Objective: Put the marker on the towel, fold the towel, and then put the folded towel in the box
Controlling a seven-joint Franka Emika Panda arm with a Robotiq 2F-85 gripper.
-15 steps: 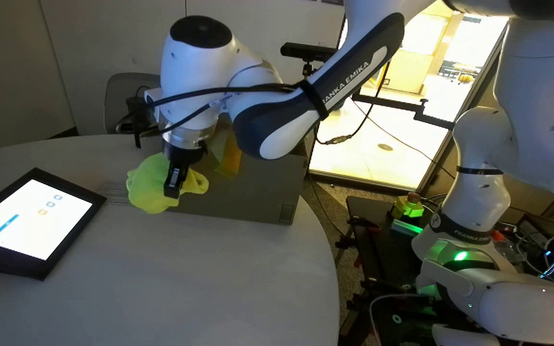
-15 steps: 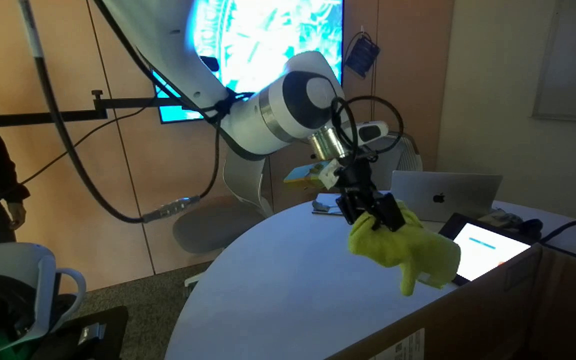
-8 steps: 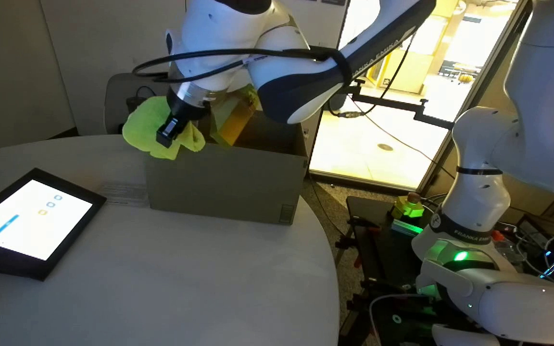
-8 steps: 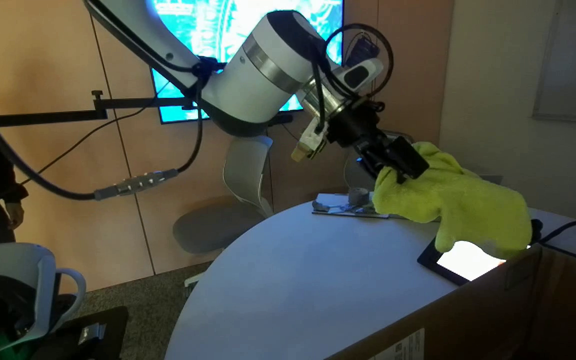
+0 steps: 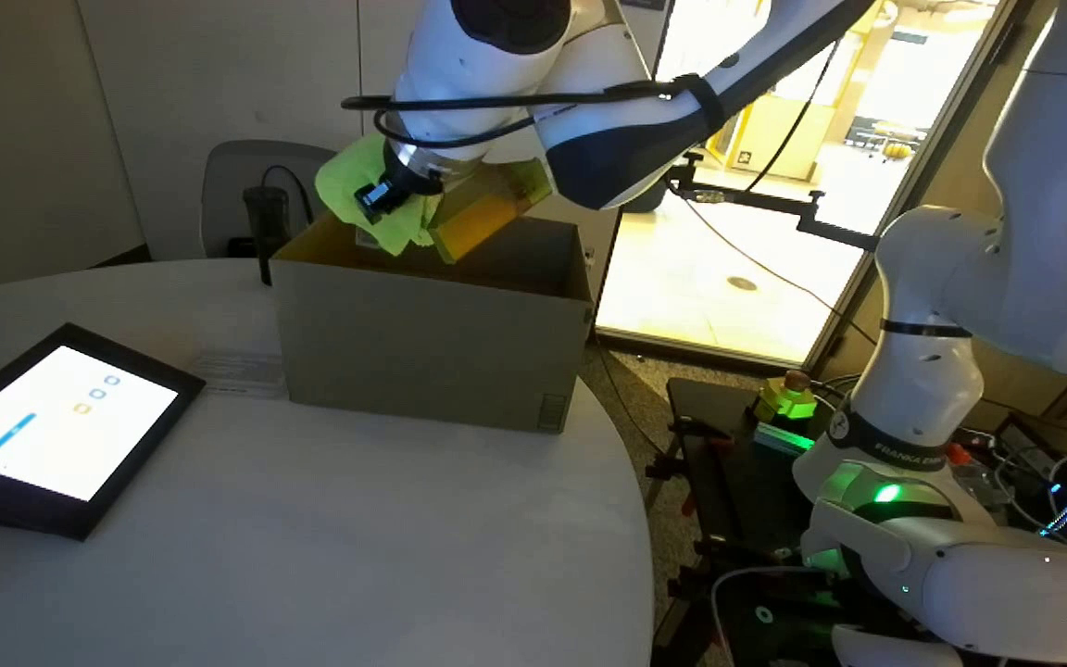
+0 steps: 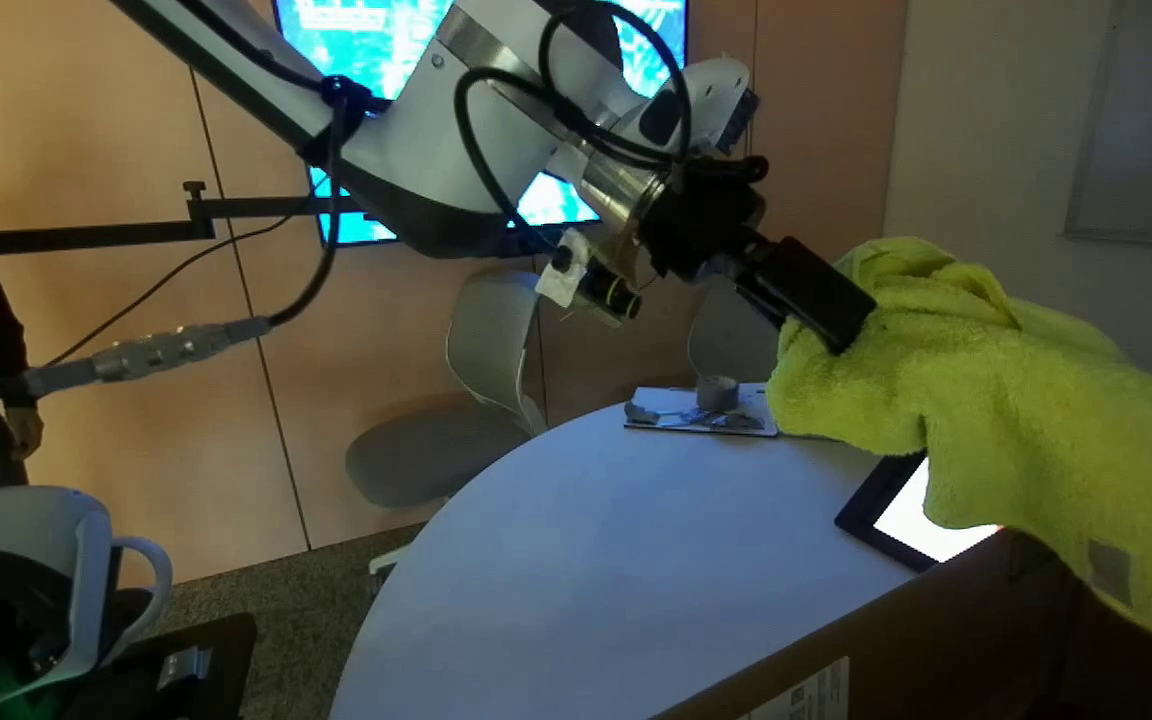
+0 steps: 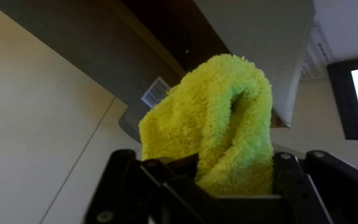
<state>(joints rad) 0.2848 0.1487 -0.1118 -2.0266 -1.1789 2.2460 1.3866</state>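
My gripper (image 5: 372, 202) is shut on the yellow-green towel (image 5: 348, 176), which hangs bunched over the rim of the brown cardboard box (image 5: 432, 352). In an exterior view, the gripper (image 6: 826, 310) grips one end of the towel (image 6: 1046, 430), and its bulk stretches above the box (image 6: 936, 640). In the wrist view, the towel (image 7: 210, 115) fills the space between the fingers (image 7: 235, 174), with the box's open inside and wall (image 7: 259, 37) behind it. The marker does not show; it is hidden or out of view.
A dark-framed tablet (image 5: 61, 426) stands on the round white table (image 5: 385, 537) beside the box. A grey roll (image 6: 717, 393) sits on a flat board (image 6: 666, 410) at the table's far edge. A chair (image 5: 265, 195) stands behind the table.
The gripper has risen with the towel from in front of the box wall and moved over the box's open top. The towel stays gripped. The box and tablet have not moved.
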